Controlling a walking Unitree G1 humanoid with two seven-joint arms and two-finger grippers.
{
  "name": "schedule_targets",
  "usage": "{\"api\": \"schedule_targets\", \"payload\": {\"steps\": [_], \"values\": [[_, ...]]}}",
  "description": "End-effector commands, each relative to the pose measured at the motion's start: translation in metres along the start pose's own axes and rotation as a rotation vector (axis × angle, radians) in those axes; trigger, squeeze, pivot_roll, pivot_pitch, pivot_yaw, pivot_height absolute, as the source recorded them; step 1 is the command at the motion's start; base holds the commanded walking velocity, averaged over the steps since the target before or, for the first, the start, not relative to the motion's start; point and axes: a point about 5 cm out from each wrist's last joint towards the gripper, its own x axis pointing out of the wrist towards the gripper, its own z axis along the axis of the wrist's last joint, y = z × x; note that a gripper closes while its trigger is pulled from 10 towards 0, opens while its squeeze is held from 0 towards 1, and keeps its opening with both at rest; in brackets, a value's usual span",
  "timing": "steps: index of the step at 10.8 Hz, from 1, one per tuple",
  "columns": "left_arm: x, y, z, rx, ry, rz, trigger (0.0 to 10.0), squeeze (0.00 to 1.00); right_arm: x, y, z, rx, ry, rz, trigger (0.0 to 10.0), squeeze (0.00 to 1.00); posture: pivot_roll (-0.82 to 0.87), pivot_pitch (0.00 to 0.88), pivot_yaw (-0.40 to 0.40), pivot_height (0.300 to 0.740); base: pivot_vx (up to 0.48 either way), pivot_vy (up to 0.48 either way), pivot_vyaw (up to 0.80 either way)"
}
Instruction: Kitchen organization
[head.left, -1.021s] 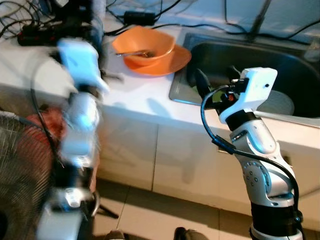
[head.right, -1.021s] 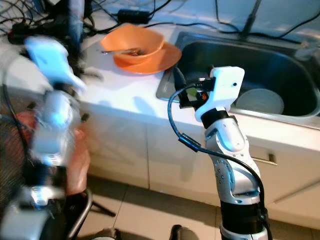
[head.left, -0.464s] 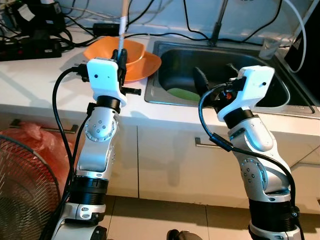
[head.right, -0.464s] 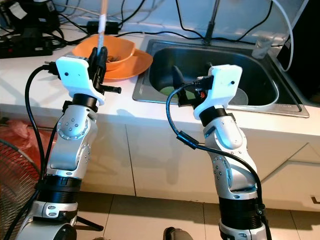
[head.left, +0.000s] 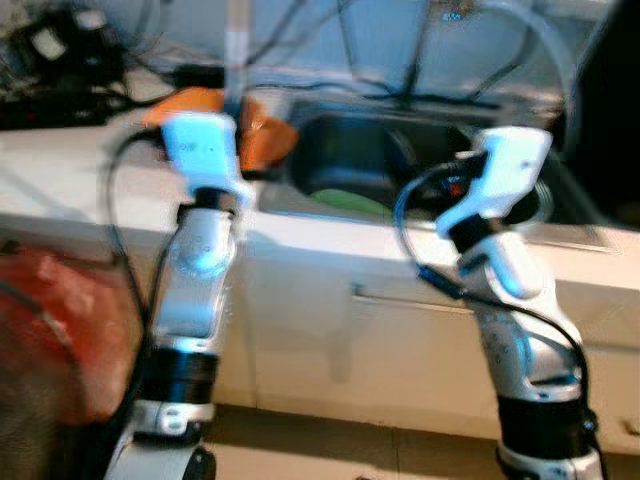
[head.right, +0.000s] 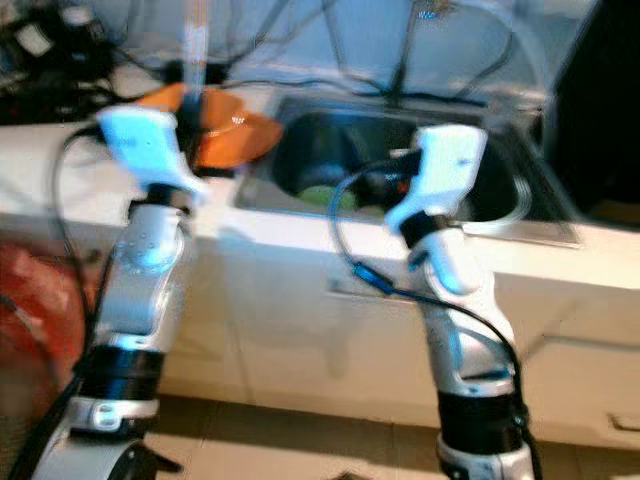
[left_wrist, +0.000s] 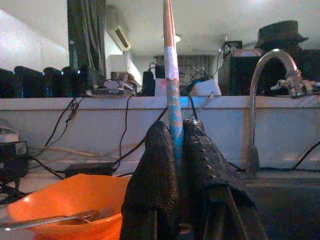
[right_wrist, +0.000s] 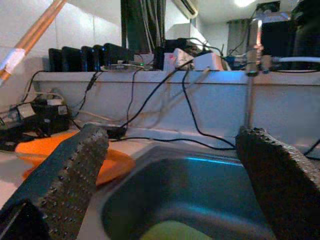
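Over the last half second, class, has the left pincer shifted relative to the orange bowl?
Cannot tell: the left pincer, beside the orange bowl, still holds the stick; the camera moved and blurred.

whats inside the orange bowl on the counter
A metal spoon lies in the orange bowl. The left gripper, shut on a stick, hides the bowl's right side; any food is hidden.

There was one orange bowl (left_wrist: 65, 202) at ten o'clock; one spoon (left_wrist: 47, 220) inside it; one sink (right_wrist: 200, 195) at twelve; one tap (left_wrist: 265, 100); one stick (left_wrist: 171, 95); two grippers (left_wrist: 172, 165) (right_wrist: 170, 175)
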Motion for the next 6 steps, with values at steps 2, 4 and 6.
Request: {"api": "schedule_targets", "payload": {"steps": [2,4,6], "values": [[0.0014,0.0036,-0.0025,0.010,0.019,0.018,0.0,0.00,0.0015,0.0027,0.0013,-0.003,-0.009,0.006,10.0,0.00,-0.08,0.001,-0.034,0.740,0.000,-0.441,0.00],[0.0027,0.0048,-0.0018,-0.001,0.017,0.023,0.0,0.00,0.0029,0.0029,0.0004,0.000,-0.009,0.006,10.0,0.00,-0.07,0.000,-0.034,0.740,0.000,0.000,0.00],[0.0044,0.0077,-0.0008,0.001,0.015,0.031,0.0,0.00,0.0049,0.0042,-0.0004,0.005,-0.010,0.010,10.0,0.00,-0.05,0.000,-0.039,0.740,0.000,0.000,-0.67]]}}
